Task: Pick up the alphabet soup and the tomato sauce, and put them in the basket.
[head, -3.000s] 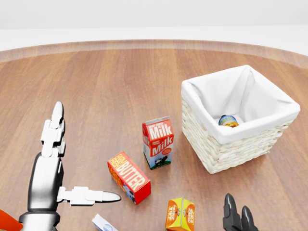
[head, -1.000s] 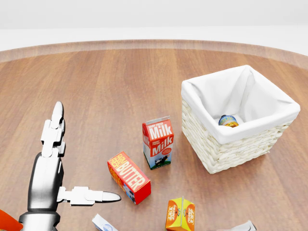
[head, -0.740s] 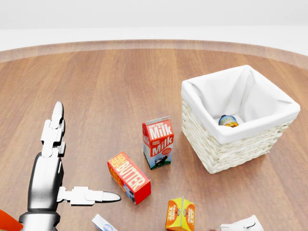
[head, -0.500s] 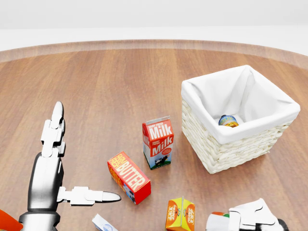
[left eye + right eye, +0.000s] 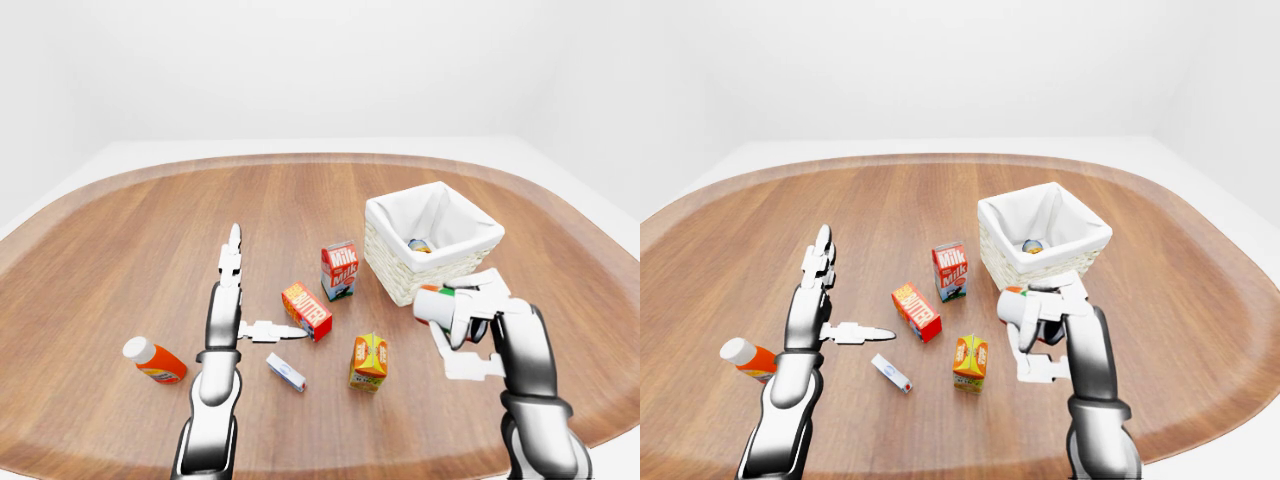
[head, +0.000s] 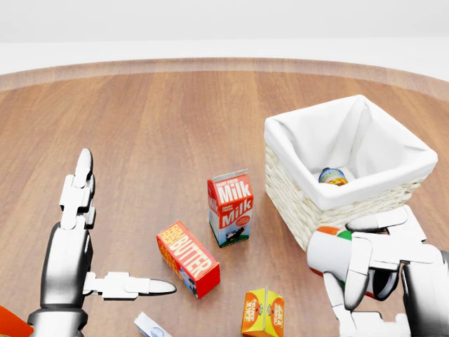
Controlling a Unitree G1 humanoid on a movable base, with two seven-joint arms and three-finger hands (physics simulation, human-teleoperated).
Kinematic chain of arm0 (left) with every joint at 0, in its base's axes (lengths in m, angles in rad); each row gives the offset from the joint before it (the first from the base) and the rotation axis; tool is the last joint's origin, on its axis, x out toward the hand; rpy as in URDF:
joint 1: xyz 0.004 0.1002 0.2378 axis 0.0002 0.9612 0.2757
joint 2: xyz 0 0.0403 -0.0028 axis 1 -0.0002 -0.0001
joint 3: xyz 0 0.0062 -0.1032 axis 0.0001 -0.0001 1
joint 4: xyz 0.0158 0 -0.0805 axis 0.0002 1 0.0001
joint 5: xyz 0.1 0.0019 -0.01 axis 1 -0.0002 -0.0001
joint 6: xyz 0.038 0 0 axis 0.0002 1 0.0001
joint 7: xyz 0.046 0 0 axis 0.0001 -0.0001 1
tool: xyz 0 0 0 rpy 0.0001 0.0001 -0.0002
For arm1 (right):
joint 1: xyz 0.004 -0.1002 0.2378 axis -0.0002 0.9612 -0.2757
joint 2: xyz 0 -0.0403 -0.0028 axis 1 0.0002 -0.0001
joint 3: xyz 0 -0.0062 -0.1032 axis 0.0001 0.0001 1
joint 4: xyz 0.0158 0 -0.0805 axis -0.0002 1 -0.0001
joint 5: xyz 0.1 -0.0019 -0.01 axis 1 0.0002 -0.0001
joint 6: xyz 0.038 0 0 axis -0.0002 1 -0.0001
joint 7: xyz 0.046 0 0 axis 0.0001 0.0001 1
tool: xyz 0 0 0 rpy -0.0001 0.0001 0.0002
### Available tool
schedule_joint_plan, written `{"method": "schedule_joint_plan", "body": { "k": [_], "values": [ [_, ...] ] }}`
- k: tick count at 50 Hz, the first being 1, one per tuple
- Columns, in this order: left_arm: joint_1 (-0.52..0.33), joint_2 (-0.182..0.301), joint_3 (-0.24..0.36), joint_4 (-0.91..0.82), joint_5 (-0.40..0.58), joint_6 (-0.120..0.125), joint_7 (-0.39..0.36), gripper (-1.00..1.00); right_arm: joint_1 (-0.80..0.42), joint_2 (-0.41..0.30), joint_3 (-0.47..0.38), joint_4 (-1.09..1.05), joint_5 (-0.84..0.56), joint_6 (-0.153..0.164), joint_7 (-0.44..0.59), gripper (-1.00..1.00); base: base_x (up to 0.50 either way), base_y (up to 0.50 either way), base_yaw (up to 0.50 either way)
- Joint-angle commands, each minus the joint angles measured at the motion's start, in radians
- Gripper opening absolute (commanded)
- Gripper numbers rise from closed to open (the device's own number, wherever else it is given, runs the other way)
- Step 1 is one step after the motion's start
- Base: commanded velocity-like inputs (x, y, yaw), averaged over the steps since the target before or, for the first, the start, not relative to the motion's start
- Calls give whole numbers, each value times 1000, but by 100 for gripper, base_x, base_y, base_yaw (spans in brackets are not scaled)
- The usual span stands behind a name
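glossy wood table (image 6: 175,112) — woven wicker basket (image 6: 330,217), matt white cloth liner (image 6: 330,140).

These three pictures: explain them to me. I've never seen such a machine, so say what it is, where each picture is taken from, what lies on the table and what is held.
This is a simulated humanoid robot, seen through three cameras on its own head, so its arms reach in from the bottom. Two pictures are its left and right eyes and show the wider scene; the head view shows the same things from closer.

On the round wooden table stand a white-lined basket with one can already inside, a milk carton, a butter box, an orange carton, a small white packet and a lying orange bottle.

The left hand is open and empty. The right hand grips a second can, held on its side beside the basket, not yet in it.
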Motion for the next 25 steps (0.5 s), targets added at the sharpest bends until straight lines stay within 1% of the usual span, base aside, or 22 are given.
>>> {"method": "schedule_joint_plan", "body": {
  "k": [1, 9, 10, 13, 15, 21, 25],
  "values": [
    [-3, 0, 4, 10, -19, 0, 1, 100, -149, -21, -32, -64, 4, 0, -5, -100, 0, 0, 0],
    [-1, 0, 4, 8, -19, 0, 1, 100, -264, -56, -38, -40, -50, 0, -41, -100, 0, 0, 0],
    [0, 0, 4, 6, -19, 0, 0, 100, -292, -65, -38, -11, -85, 0, -69, -100, 0, 0, 0],
    [1, 0, 4, 2, -20, 0, -1, 100, -322, -79, -37, 19, -112, 0, -97, -100, 0, 0, 0],
    [2, 0, 4, 0, -20, 0, -2, 100, -349, -91, -34, 59, -156, 0, -134, -100, 0, 0, 0],
    [2, 0, 4, 1, -21, 0, -2, 100, -390, -106, -28, 114, -223, 0, -204, -100, 0, 0, 0],
    [0, 0, 5, 5, -22, 0, -1, 100, -429, -116, -18, 152, -261, 0, -234, -100, 0, 0, 0]
  ]
}}
